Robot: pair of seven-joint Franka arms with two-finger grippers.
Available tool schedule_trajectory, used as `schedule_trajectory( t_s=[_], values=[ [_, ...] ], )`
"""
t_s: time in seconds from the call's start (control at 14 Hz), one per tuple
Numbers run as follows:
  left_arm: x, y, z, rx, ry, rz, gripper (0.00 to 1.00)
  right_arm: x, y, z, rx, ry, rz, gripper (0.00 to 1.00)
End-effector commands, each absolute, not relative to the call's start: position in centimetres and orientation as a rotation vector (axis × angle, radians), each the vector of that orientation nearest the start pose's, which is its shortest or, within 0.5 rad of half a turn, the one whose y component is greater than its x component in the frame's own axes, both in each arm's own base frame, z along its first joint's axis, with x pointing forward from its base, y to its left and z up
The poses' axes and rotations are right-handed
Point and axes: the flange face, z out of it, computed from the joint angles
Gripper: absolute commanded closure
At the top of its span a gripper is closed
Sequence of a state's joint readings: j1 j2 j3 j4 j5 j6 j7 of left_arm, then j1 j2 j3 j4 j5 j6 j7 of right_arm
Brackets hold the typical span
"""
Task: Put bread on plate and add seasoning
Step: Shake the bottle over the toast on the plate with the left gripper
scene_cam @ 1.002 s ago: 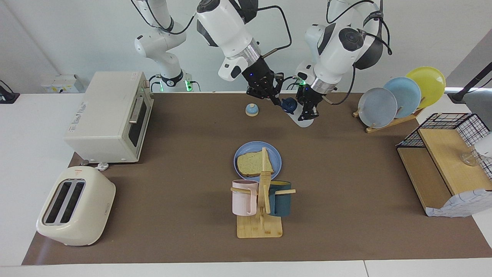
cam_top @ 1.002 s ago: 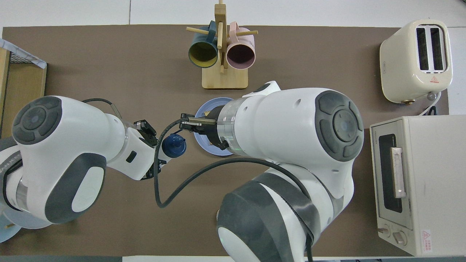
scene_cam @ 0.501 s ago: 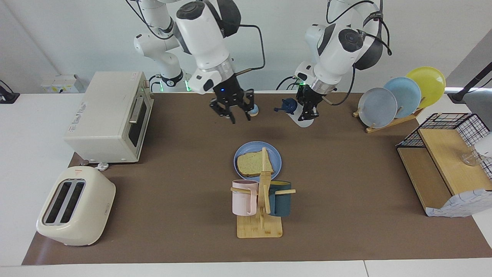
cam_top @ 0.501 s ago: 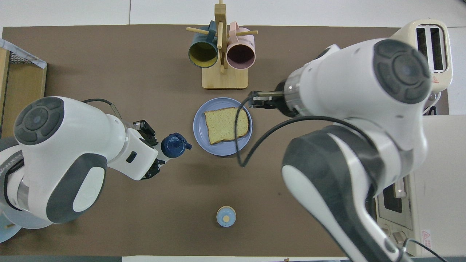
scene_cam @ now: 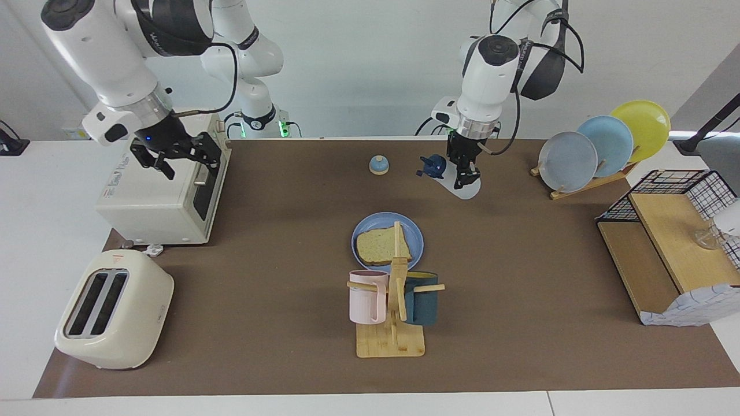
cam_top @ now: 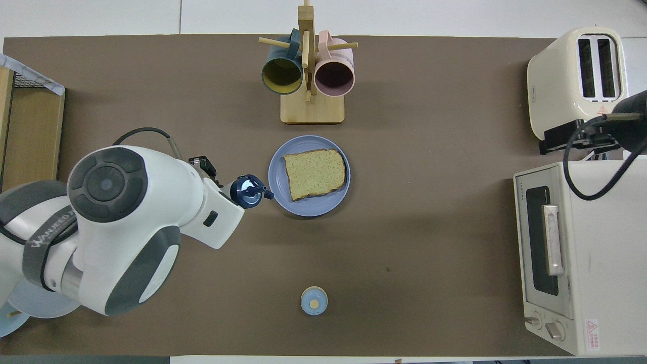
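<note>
- Seasoning, the small translucent white plastic bottle [scene_cam: 462, 186] with a dark navy-blue looped cap, sits clamped in the left gripper [scene_cam: 464, 173], tilted so the cap points toward the right arm's end of the desk; it is up in the air, over the brown mat toward the edge where the robots stand.
- From overhead, the cap appears at the rim of the round medium-blue flat plate [cam_top: 280, 202], but the facing view shows the bottle nearer the robots' edge, not yet above the plate.
- Bread, one slice of tan-brown toast [scene_cam: 381, 245] with a darker crust, lies flat on that plate in the middle of the desk, so the first half of the task looks finished.
- A second ago the right gripper [scene_cam: 176, 155] was at the cap beside the left one; it has since swung away to the right arm's end and now hangs with fingers spread, gripping nothing, over the cream toaster oven [scene_cam: 165, 179].
- That retreat suggests the cap work is over and the left arm alone carries on.
- What remains, in my judgement, is bringing the bottle over the toast and tipping it.
- A small blue-domed bell with a wooden base [scene_cam: 378, 165] stands on the mat near the robots' edge, beside the held bottle and apart from it.
</note>
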State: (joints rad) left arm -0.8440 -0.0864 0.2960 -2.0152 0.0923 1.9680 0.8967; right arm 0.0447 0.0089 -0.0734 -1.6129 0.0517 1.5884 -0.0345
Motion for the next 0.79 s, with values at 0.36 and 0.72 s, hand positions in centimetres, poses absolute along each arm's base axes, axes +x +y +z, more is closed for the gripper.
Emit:
schedule_trajectory(
  t_s=[0.36, 0.72],
  values=[
    [49.7, -34.8, 46.1, -2.054, 1.905, 0.103, 1.0, 52.8, -1.5, 59.9, -3.139, -0.078, 0.109, 0.0],
    [50.6, -37.0, 41.8, -1.91, 1.793, 0.234, 1.0, 53.1, -3.0, 60.2, -3.158, -0.048, 0.099, 0.0]
  ],
)
